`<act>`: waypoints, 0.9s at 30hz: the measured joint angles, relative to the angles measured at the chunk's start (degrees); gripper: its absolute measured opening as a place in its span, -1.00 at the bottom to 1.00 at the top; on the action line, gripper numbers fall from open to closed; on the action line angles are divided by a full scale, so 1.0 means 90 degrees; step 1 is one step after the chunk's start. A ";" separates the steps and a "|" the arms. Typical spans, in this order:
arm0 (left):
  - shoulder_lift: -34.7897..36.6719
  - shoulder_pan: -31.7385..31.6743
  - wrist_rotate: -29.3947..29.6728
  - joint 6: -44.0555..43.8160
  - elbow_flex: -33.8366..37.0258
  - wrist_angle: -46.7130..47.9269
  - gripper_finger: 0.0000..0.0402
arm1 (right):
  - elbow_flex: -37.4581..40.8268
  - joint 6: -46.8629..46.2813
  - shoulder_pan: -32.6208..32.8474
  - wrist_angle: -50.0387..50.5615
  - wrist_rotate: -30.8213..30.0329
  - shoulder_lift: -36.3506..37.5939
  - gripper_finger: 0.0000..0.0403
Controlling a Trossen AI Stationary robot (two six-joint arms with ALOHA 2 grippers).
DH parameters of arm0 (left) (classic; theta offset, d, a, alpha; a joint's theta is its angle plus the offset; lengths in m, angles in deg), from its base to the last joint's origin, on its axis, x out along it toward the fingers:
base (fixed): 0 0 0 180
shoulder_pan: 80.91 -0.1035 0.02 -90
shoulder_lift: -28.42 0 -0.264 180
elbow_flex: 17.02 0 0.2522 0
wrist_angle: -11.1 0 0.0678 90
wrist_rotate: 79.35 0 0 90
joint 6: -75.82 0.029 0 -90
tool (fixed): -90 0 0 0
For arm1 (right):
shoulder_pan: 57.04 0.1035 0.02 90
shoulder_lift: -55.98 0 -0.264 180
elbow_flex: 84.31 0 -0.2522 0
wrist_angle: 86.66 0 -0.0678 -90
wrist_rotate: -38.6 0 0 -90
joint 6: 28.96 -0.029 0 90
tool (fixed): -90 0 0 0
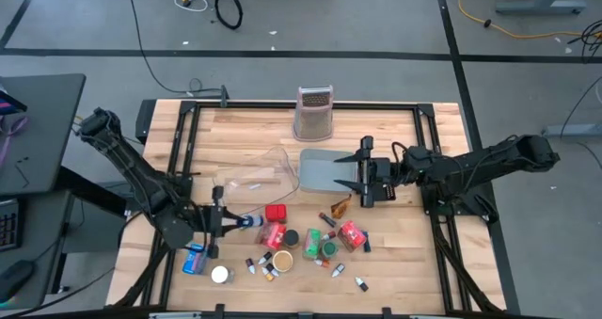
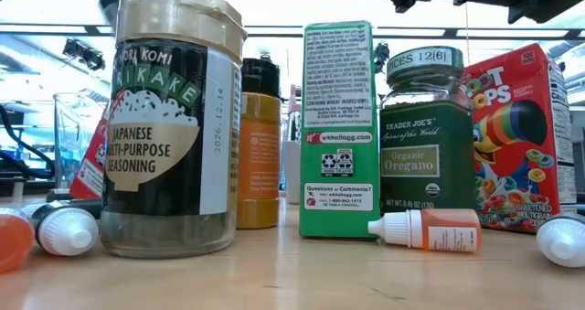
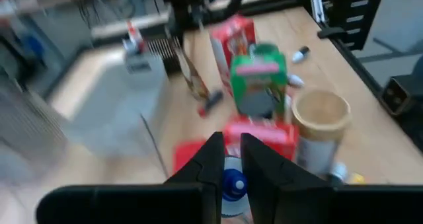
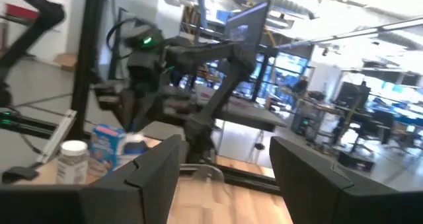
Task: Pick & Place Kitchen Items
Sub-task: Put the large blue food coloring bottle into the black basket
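I had the left gripper raised at the lower left of the high view, fingers pinched nearly shut on a small blue-capped bottle. The bottle lay w/ its long axis along the fingers, pointing right toward the red packet just beside it. The right gripper hung partly open, holding nothing, over the grey tray mid-frame. From the wrist view the bottle's body was mostly hidden, so prob. a dropper bottle.

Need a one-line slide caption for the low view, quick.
Table-level lineup: seasoning jar, orange spice bottle, green carton, oregano jar, cereal box, small dropper bottle lying in front.
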 joint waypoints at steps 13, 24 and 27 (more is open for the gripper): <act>-0.0132 -0.1574 -0.0897 0.2104 -0.1005 -0.0150 -0.79 | -0.1495 -0.0381 0.0073 0.1098 0.0603 -0.1808 0.22; -0.1050 -0.2546 -0.1677 0.3360 -0.1001 -0.1318 -0.79 | -0.2930 0.0009 0.0170 0.1961 0.0248 -0.3056 0.45; -0.1198 -0.2720 -0.1832 0.3493 -0.1001 -0.1839 -0.79 | -0.3060 0.0113 0.0170 0.2053 0.0251 -0.3239 0.50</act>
